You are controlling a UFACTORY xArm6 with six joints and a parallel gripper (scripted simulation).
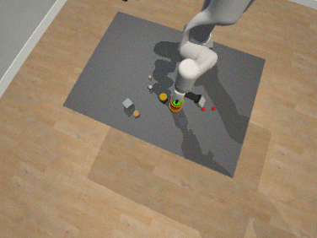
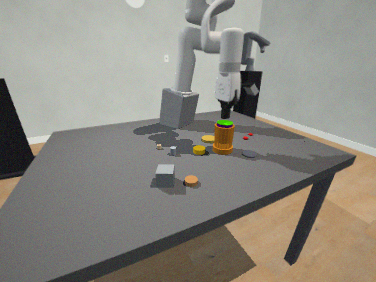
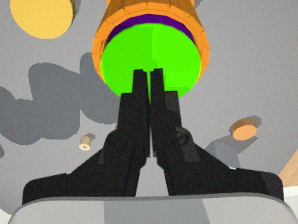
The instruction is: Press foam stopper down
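Above the jar, the jaws (image 2: 225, 106) hung pressed shut and empty, clear of the green foam stopper (image 2: 225, 122) directly beneath them. It stood proud of the rim of the upright orange jar (image 2: 223, 140) on the counter (image 2: 100, 210), so the pressing step looked unfinished; another, measured push seemed called for.
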